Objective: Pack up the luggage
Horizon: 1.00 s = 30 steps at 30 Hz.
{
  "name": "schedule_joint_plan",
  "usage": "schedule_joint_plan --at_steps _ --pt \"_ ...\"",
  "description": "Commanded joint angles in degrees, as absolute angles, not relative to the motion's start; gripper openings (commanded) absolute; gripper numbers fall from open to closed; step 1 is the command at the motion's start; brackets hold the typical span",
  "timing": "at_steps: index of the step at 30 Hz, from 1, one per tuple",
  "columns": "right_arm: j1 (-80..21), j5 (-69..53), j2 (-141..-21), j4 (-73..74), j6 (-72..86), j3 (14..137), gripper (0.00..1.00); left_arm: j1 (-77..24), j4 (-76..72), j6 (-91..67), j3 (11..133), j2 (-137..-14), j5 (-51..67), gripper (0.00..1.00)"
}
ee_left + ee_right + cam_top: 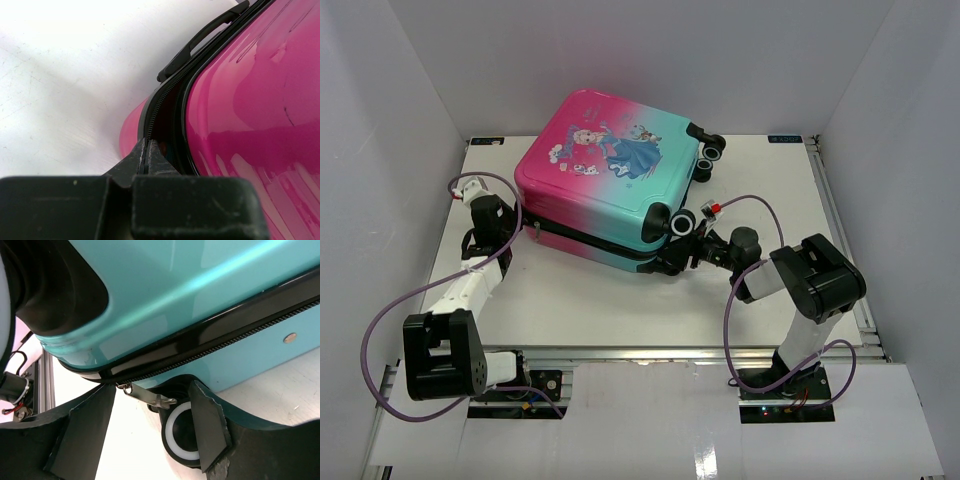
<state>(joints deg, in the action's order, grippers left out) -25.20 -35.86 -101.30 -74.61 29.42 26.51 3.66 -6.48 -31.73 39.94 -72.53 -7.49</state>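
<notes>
Luggage (pixel 610 190) lies flat on the tabletop (pixel 620 310), princess print up, long axis left-right, wheels rightward; left gripper (pixel 148 150) pressed together at its pink seam; right gripper (pixel 152 390) apart around a zipper pull (pixel 150 397).

Left hand (pixel 147 156): fingers pressed together, arm stretched forward. Right hand (pixel 150 402): fingers spread apart, forearm angled left.

- Table (pixel 620 310): white, flat top, faintly scuffed and scratched in the left wrist view; bare along the near side.
- Enclosure walls: plain white panels at the left (pixel 380 150), back (pixel 640 50) and right (pixel 910 150), standing around the table.
- Frame rails: silver metal, one along the table's right edge (pixel 835 220), one along its near edge (pixel 650 352).
- White sheets (pixel 650 420): flat, covering the strip nearest the camera.
- Small blue label (pixel 783 138): at the far right corner; print too small to read.
</notes>
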Motion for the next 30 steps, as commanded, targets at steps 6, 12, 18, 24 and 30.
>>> schedule_joint_plan --at_steps 6,12,18,24,30 --pt "-26.37 -38.58 -104.6 -108.28 29.42 32.38 0.58 3.08 -12.24 -32.43 41.37 -67.24 -4.37 0.0" --pt "-26.66 -38.29 -105.79 -108.28 28.13 32.43 0.44 3.08 -12.18 -32.47 41.45 -67.05 -4.22 0.0" --pt "-27.04 -37.76 -105.62 -108.28 26.42 32.46 0.27 3.08 -12.16 -32.61 41.4 -66.62 -4.19 0.0" --pt "-27.08 -37.03 -106.66 -108.27 25.94 32.7 0.17 3.08 -12.22 -32.61 41.24 -66.47 -4.13 0.0" --pt "-27.09 -35.92 -107.18 -108.28 25.97 32.72 0.12 3.14 -12.24 -32.61 41.11 -66.12 -4.39 0.0"
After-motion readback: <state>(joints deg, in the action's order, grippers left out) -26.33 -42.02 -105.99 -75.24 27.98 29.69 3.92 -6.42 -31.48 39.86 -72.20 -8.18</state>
